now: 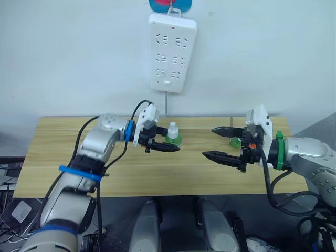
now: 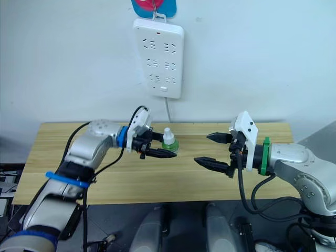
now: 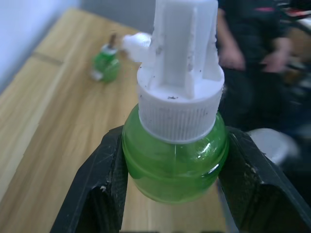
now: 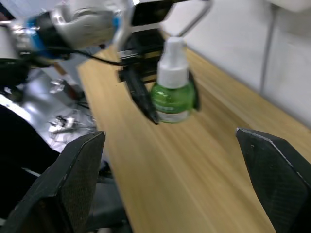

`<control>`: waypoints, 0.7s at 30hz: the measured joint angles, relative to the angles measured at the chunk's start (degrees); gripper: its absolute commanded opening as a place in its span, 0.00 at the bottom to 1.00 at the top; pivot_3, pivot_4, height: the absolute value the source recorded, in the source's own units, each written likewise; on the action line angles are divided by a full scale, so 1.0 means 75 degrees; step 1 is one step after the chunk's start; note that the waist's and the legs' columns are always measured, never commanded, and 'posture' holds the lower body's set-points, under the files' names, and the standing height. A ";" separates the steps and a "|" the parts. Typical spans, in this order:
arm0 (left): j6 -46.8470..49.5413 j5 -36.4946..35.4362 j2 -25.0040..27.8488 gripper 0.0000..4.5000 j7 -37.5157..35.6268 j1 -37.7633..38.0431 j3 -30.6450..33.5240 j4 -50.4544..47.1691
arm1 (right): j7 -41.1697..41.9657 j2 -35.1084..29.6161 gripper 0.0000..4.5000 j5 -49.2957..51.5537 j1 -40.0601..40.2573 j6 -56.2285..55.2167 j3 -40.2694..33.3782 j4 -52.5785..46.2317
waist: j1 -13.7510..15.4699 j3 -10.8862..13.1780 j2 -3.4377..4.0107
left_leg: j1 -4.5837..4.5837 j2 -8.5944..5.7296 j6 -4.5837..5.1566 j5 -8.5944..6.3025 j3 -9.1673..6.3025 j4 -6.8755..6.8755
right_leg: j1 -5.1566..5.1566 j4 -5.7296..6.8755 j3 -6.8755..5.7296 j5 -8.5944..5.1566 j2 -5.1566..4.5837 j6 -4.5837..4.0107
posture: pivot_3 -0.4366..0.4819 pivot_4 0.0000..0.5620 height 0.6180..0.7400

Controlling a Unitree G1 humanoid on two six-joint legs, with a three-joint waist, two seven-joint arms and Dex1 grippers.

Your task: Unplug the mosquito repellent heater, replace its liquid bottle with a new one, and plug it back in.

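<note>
Our left gripper (image 1: 167, 146) is clamped on the capped green bottle (image 1: 173, 136), the new one, held upright well above the wooden table (image 1: 52, 152) below the wall power strip (image 1: 172, 51). Our right gripper (image 1: 223, 143) hangs spread wide and empty, facing that bottle. The uncapped bottle (image 3: 106, 65) lies on the table behind it. The smooth bottle could spin between our fingers when the cap is twisted. Open tabletop lies between our grippers; its near edge is close.

Before me a light wooden table (image 1: 63, 157) stands against a pale wall (image 1: 262, 52); a white power strip (image 1: 172, 52) hangs upper centre.
</note>
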 measured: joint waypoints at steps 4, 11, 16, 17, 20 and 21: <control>-0.0476 -0.0050 -0.0255 0.50 -0.0386 -0.0870 -0.0307 0.0930 | -0.0780 0.0390 1.00 0.0566 -0.0559 0.0332 -0.0070 0.0044 | -0.0051 -0.0010 -0.0012 | -0.0011 0.0004 0.0000 0.0001 -0.0002 0.0000 | -0.0028 0.0021 0.0008 0.0000 0.0000 -0.0001 | 0.29 0.51 1.00; -0.1801 -0.0064 -0.0553 0.50 -0.0435 -0.1343 -0.0703 0.1856 | -0.2196 0.1190 1.00 0.0884 -0.0966 0.0510 0.0124 0.0058 | -0.0175 -0.0020 -0.0020 | -0.0017 0.0003 0.0000 0.0003 -0.0010 0.0005 | -0.0035 0.0029 0.0015 0.0002 -0.0005 -0.0003 | 0.28 0.50 1.00; -0.2249 -0.0091 -0.0596 0.50 -0.0438 -0.1473 -0.0880 0.1983 | -0.2510 0.1369 1.00 0.0527 -0.0967 0.0326 0.0528 0.0099 | -0.0192 -0.0022 -0.0023 | -0.0020 0.0002 0.0001 0.0003 -0.0013 0.0011 | -0.0039 0.0034 0.0014 0.0002 -0.0005 -0.0003 | 0.28 0.49 1.00; -0.2280 -0.0105 -0.0615 0.50 -0.0439 -0.1522 -0.0880 0.2035 | -0.2514 0.1402 1.00 0.0391 -0.0968 0.0260 0.0631 0.0125 | -0.0195 -0.0028 -0.0022 | -0.0020 0.0002 0.0001 0.0003 -0.0012 0.0011 | -0.0039 0.0035 0.0014 0.0002 -0.0005 -0.0003 | 0.28 0.49 1.00; -0.2417 -0.0163 -0.0689 0.50 -0.0439 -0.1617 -0.0881 0.2198 | -0.2501 0.1494 1.00 0.0001 -0.0968 0.0055 0.0916 0.0203 | -0.0197 -0.0032 -0.0022 | -0.0020 0.0002 0.0002 0.0003 -0.0010 0.0012 | -0.0039 0.0035 0.0014 0.0002 -0.0004 -0.0003 | 0.29 0.49 1.00; -0.2445 -0.0174 -0.0719 0.50 -0.0439 -0.1620 -0.0881 0.2213 | -0.2486 0.1505 1.00 -0.0079 -0.0969 -0.0018 0.0967 0.0257 | -0.0197 -0.0033 -0.0022 | -0.0020 0.0002 0.0001 0.0004 -0.0010 0.0013 | -0.0039 0.0036 0.0013 0.0002 -0.0004 -0.0004 | 0.29 0.49 1.00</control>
